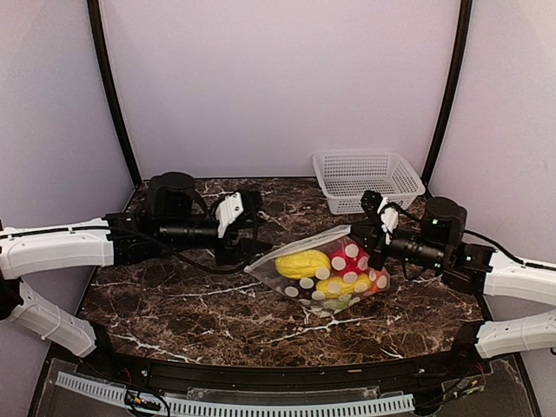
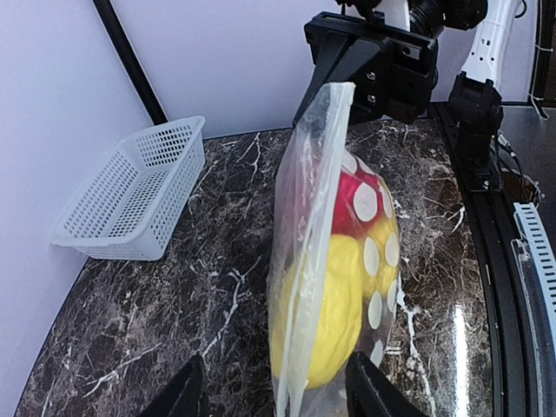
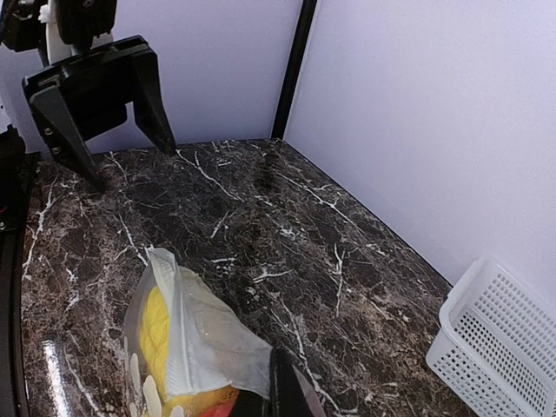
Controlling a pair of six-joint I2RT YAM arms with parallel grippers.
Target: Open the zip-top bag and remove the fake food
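The zip-top bag (image 1: 323,276) is found on the dark marble table (image 1: 174,304), just right of centre, with one end raised toward 3 o'clock and the other trailing toward 9 o'clock. The fake food is seen inside it: a yellow piece (image 1: 301,263) at the 9 o'clock end and a red piece (image 1: 347,259) nearer the raised end, with other pieces beneath that cannot be told apart. The right gripper (image 2: 340,91) is noted at 3 o'clock of the bag, its jaws pressed together on the bag's upper edge. The left gripper (image 3: 130,161) is observed at 9 o'clock of the bag, its fingers spread apart and nothing held. A white lattice basket (image 1: 347,201) is recorded at 1 o'clock on the table, apart from the bag.
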